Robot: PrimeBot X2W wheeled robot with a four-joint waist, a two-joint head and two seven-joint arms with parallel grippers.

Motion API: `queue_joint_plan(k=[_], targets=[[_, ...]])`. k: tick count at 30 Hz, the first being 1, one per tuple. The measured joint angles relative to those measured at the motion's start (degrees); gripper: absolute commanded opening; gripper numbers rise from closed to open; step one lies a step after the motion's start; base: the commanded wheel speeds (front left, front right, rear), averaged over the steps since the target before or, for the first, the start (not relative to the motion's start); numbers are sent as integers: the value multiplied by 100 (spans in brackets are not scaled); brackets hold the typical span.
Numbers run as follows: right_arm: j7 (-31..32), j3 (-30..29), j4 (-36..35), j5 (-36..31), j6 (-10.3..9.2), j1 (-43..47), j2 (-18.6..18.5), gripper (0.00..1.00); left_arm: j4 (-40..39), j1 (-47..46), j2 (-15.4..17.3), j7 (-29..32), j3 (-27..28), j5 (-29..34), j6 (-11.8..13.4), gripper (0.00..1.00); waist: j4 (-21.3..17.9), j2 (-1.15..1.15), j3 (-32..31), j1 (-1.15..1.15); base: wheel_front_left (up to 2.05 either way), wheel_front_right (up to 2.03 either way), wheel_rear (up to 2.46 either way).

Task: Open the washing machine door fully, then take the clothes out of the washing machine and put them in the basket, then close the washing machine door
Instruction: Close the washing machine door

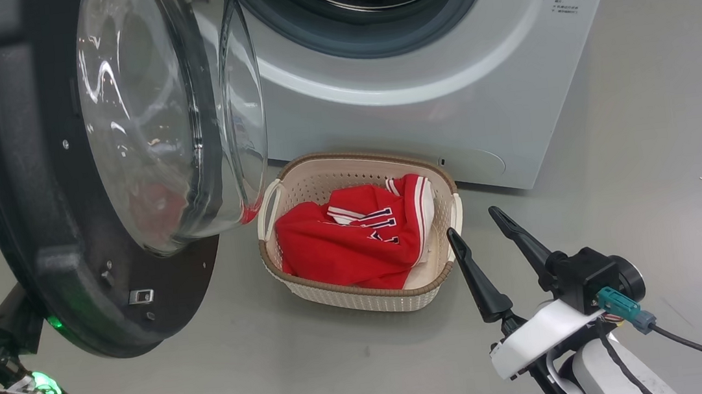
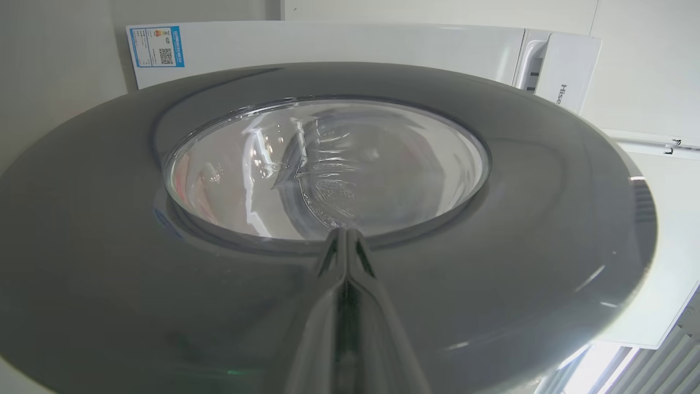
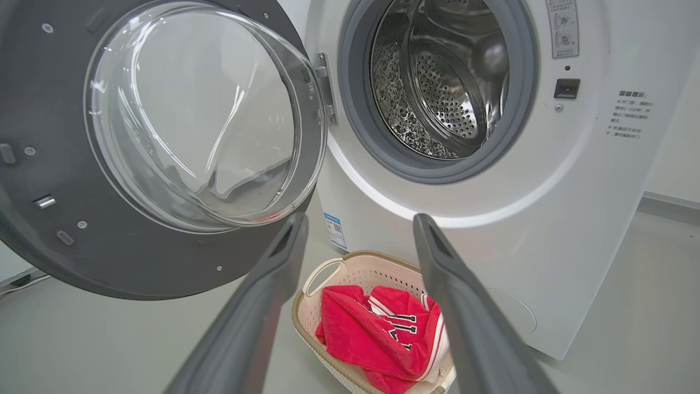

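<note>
Finds clothes (image 1: 355,239) in basket (image 1: 360,155) by washing machine (image 1: 443,83), washing machine door (image 1: 18,193) open at left, clenched left gripper (image 2: 345,235) at its outer face below glass, nearer for closing push; right gripper (image 1: 471,222) released beside basket.

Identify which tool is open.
The right tool: its fingers stand wide apart, while the left tool has them pressed together by the washing machine door.

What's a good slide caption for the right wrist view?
Open right gripper faces the washing machine: door open, bare steel drum, red clothes in the basket.
</note>
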Motion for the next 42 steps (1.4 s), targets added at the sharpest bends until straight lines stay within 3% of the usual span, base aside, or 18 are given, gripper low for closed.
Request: queue_joint_plan(k=[19, 42], targets=[[0, 122, 58, 2, 2, -94, 0, 100, -402, 269, 35, 772, -24, -561, 96, 0, -175, 0, -41, 0, 0, 0, 0], [0, 280, 29, 110, -8, -95, 0, 100, -881, 722, -57, 929, -376, -651, 153, 0, -1084, 0, -103, 0, 0, 0, 0]])
